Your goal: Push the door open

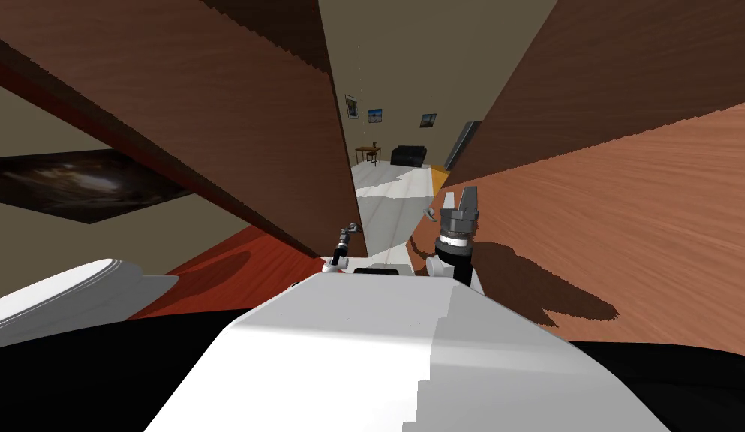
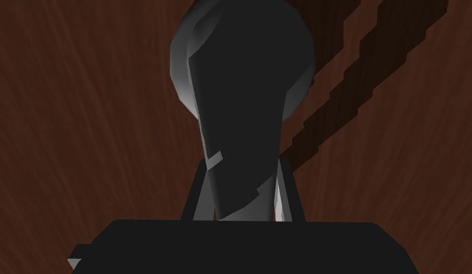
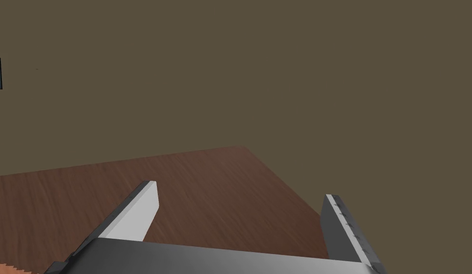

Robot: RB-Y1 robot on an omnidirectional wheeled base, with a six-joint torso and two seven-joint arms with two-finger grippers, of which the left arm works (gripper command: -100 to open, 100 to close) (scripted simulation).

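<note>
Brown wooden door (image 2: 87,119) lies close behind the left gripper (image 2: 242,164), which is clamped on the dark grey door handle (image 2: 239,85) near the door's free edge. The right gripper (image 1: 459,196) points up beside a wood panel (image 1: 626,210), fingers apart and holding nothing. The door is ajar, and through the gap are a pale floor (image 1: 386,202) and perhaps a sofa (image 1: 408,155).

No text, label, brand, number or sign can be read anywhere. The door (image 1: 235,127) shows only brown wood grain, and its dark handle (image 2: 239,95) is plain. The small framed pictures (image 1: 375,115) on the far wall look like images without lettering, though they are too small to be sure. The large dark picture (image 1: 78,184) on the left wall shows only pale smears.
</note>
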